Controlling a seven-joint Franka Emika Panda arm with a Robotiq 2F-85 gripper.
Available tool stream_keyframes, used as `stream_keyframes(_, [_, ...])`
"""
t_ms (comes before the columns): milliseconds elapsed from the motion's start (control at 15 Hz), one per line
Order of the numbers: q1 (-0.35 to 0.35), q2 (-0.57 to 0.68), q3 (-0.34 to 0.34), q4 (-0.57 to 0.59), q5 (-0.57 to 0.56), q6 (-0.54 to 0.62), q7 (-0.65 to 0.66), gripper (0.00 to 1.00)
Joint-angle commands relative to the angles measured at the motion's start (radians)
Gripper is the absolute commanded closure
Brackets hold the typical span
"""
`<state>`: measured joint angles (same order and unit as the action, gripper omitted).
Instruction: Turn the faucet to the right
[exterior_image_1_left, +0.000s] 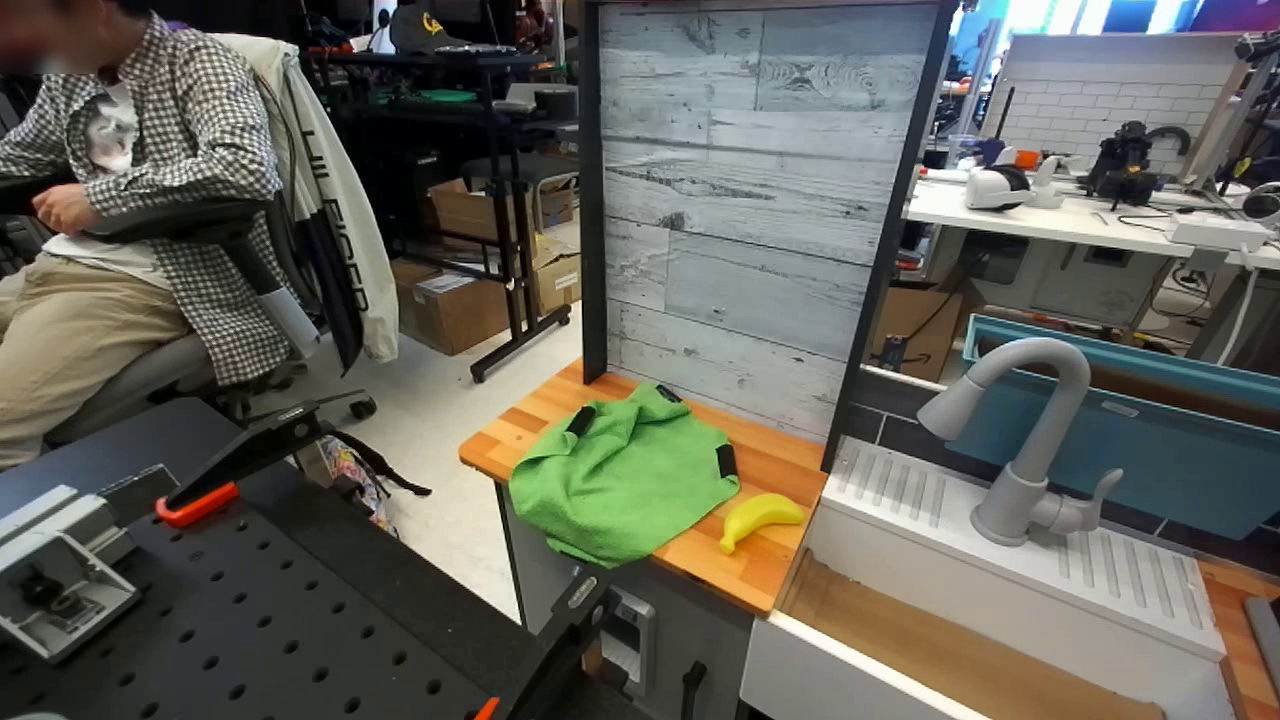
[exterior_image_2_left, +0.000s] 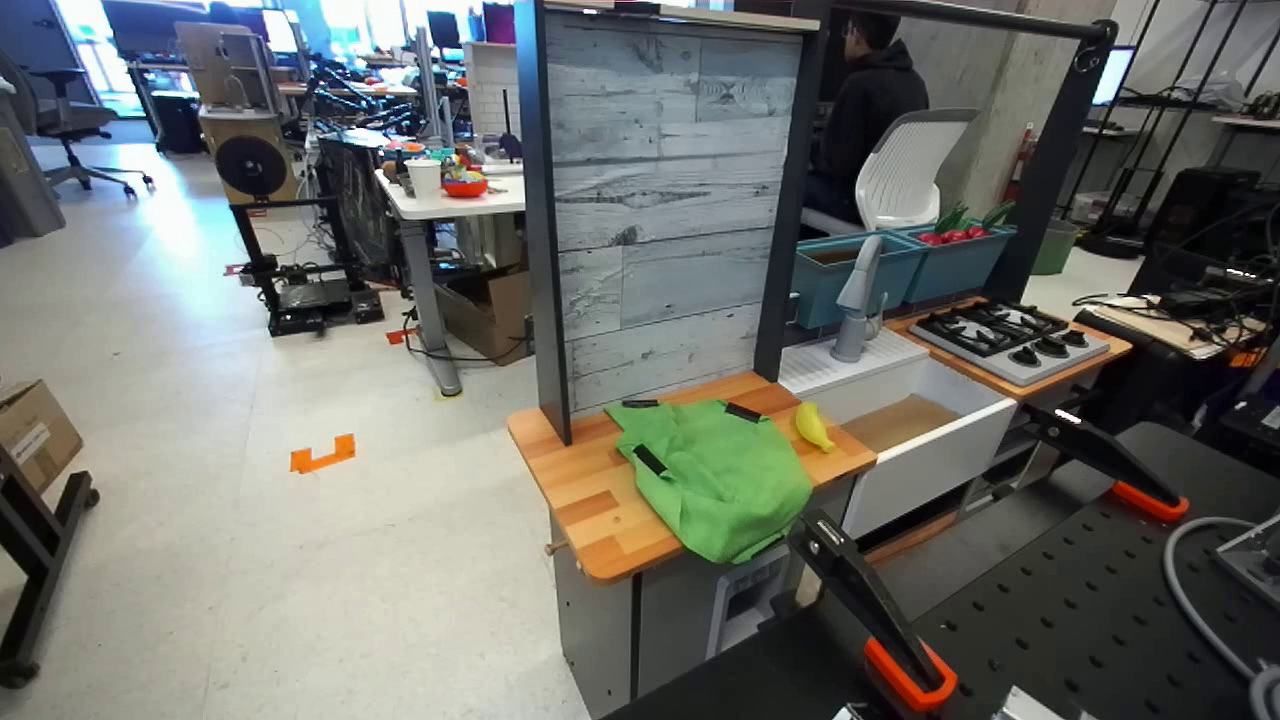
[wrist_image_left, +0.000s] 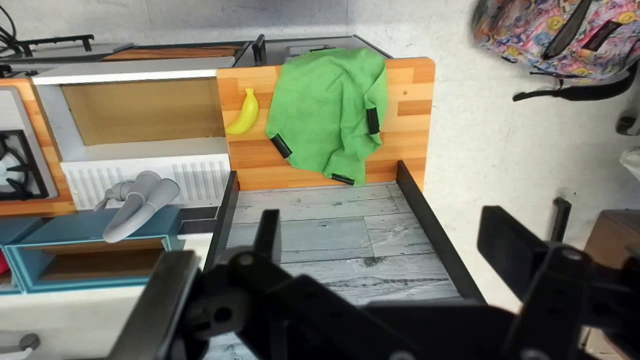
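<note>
The light grey faucet (exterior_image_1_left: 1058, 420) stands on the white ribbed back ledge of the sink. Its gooseneck spout arches toward the wooden-panel side, and its small side knob (exterior_image_1_left: 1085, 508) sticks out on the opposite side of the base. The faucet also shows in an exterior view (exterior_image_2_left: 853, 325) and at the left in the wrist view (wrist_image_left: 135, 207). My gripper (wrist_image_left: 381, 214) shows only in the wrist view. Its two black fingers are wide apart with nothing between them. The faucet lies to the left of both fingers in that view, apart from them.
A white sink (exterior_image_1_left: 905, 690) lies in front of the faucet. A teal planter (exterior_image_1_left: 1120, 440) stands behind it. A tall grey wood panel (exterior_image_1_left: 740, 180) rises beside it. A green cloth (exterior_image_1_left: 630, 475) and a yellow banana (exterior_image_1_left: 762, 515) lie on the wooden counter. A stove (exterior_image_2_left: 1010, 335) adjoins the sink.
</note>
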<state>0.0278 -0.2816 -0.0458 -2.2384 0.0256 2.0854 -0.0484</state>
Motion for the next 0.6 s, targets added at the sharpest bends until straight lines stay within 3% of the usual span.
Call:
stream_keyframes(0, [-0.022, 0.169, 0.008, 0.116, -0.012, 0.034, 0.021, 0.0])
stream_keyframes(533, [-0.07, 0.418, -0.017, 0.269, -0.003, 0.073, 0.011, 0.0])
